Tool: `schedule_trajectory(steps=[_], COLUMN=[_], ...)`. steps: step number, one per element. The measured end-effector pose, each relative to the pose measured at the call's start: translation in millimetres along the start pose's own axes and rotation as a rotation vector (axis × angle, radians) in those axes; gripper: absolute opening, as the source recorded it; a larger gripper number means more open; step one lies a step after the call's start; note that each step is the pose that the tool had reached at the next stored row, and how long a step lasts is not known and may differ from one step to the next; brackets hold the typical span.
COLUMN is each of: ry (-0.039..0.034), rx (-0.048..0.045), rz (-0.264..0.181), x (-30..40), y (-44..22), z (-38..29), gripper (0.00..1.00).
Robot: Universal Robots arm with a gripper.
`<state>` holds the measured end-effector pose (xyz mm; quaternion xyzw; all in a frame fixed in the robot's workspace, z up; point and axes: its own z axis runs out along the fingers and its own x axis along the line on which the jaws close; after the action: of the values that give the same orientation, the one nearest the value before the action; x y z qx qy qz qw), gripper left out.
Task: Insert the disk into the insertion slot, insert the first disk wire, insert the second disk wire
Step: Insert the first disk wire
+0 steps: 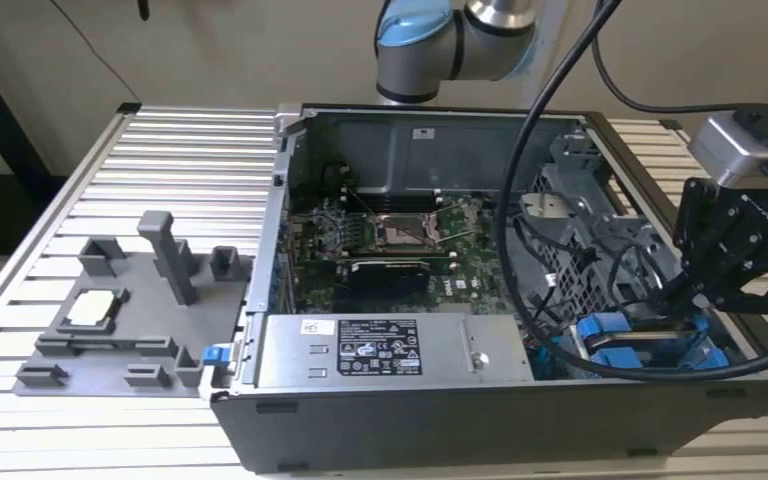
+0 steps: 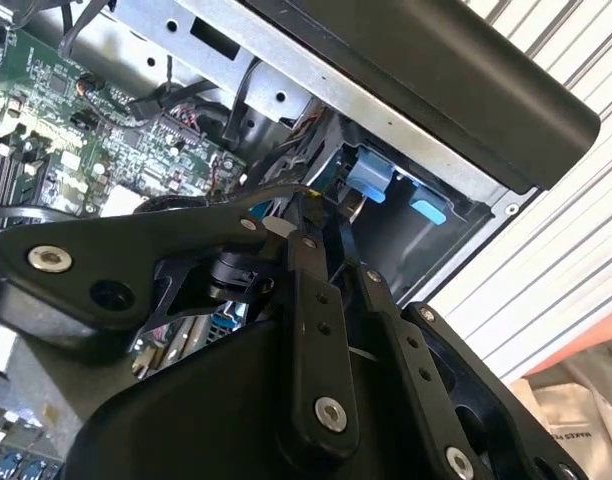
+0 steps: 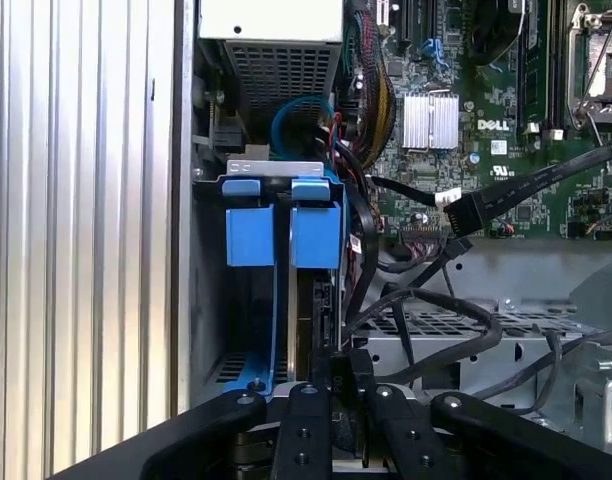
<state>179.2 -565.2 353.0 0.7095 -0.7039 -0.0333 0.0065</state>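
Note:
The disk [image 3: 317, 300] stands on edge in its blue carrier [image 3: 316, 232] inside the insertion slot [image 3: 204, 300], a grey metal bay at the case's front corner. A second blue carrier end [image 3: 250, 232] sits beside it. My gripper [image 3: 346, 362] is at the disk's near end, fingers close together on a black disk wire plug. In the second wrist view the gripper [image 2: 321, 207] reaches toward the blue carrier [image 2: 371, 180], and a black wire [image 2: 201, 205] runs to its tips. In the exterior view the gripper [image 1: 667, 298] dips into the bay above the blue carriers [image 1: 638, 345].
The open computer case [image 1: 491, 420] lies on a slatted table [image 1: 171, 160]. A grey power-supply box [image 1: 377, 350], the motherboard [image 1: 391, 240] and thick black cables [image 1: 531, 200] crowd the bay. A loose black plug [image 3: 476, 207] hangs nearby. A grey fixture [image 1: 131, 310] stands on the exterior view's left.

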Motion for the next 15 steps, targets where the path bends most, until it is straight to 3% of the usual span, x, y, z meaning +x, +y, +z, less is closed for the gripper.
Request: schedule_trajectory(steps=[15], ry=[0.0068], rx=[0.0024], rz=[0.001], x=[0.4], y=[0.8], z=[3.0], gripper=[0.19])
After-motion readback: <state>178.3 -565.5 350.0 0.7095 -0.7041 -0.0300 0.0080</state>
